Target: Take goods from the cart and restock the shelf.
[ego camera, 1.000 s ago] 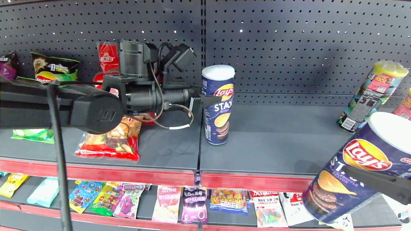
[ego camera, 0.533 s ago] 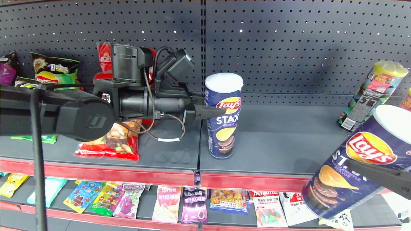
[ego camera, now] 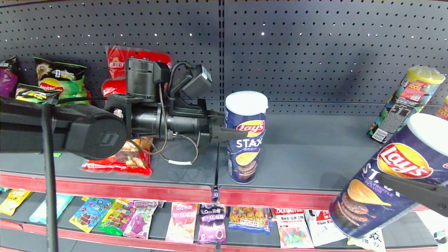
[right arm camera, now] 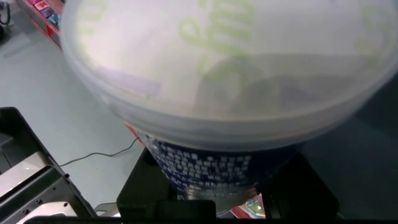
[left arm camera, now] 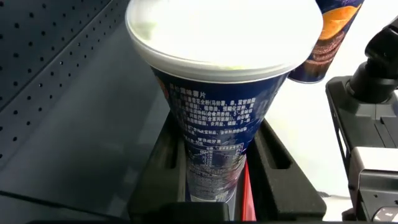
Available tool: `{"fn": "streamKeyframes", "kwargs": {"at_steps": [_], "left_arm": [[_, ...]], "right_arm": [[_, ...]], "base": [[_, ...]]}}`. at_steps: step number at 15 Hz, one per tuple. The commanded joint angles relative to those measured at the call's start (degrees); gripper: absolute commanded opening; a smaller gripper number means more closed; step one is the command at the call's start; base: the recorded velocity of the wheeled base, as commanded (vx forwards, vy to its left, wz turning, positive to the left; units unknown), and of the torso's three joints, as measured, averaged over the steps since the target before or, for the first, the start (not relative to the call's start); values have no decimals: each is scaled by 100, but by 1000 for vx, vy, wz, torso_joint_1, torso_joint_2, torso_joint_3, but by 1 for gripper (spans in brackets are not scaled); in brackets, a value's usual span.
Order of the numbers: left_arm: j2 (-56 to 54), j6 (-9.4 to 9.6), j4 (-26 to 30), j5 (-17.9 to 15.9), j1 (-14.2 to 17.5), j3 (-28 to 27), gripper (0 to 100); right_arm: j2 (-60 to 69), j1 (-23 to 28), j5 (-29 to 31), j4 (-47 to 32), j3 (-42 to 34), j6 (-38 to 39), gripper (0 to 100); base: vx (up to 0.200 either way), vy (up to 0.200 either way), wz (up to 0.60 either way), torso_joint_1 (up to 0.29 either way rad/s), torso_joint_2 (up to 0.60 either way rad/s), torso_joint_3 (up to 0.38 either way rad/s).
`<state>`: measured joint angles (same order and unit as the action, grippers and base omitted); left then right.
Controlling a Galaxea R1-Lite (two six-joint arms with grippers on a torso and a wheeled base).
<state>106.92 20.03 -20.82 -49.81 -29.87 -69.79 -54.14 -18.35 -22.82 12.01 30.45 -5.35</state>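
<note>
A blue chips can (ego camera: pixel 246 140) with a white lid stands upright near the front of the upper shelf board (ego camera: pixel 308 154). My left gripper (ego camera: pixel 235 133) comes in from the left and is shut on its middle. In the left wrist view the can (left arm camera: pixel 224 124) sits between the two black fingers (left arm camera: pixel 277 162). At the lower right, in front of the shelf edge, my right gripper (ego camera: pixel 409 189) is shut on a second blue chips can (ego camera: pixel 388 175), which is tilted. That can's lid (right arm camera: pixel 224 81) is close to the right wrist camera.
A red peanut bag (ego camera: pixel 119 161) lies left of the can and chip bags (ego camera: pixel 59 80) lean at the far left. A yellow-lidded can (ego camera: pixel 402 105) leans at the right. The shelf has a red front edge (ego camera: pixel 280 197); candy bags (ego camera: pixel 210 220) fill the lower shelf.
My left gripper has carried its can forward and slightly right, from the middle of the shelf toward the front edge. The right can has shifted up slightly.
</note>
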Motion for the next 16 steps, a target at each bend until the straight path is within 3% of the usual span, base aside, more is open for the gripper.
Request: {"fn": "streamKeyframes", "kwargs": {"at_steps": [1, 10, 11, 16], "left_arm": [[21, 1, -1, -37, -10, 18, 0], [-22, 10, -27, -143, -2, 379, 0], [-14, 27, -45, -161, 7, 370, 100], [-5, 80, -62, -90, 16, 387, 100]], "right_arm": [[-18, -2, -3, -5, -4, -1, 0], [-27, -2, 32, -5, 5, -1, 0], [-44, -2, 32, -5, 31, -1, 0], [-185, -2, 32, -23, 277, -1, 0]], "base": [[0, 0, 0, 0, 0, 0], [0, 0, 0, 0, 0, 0], [0, 0, 0, 0, 0, 0], [0, 0, 0, 0, 0, 0]]}}
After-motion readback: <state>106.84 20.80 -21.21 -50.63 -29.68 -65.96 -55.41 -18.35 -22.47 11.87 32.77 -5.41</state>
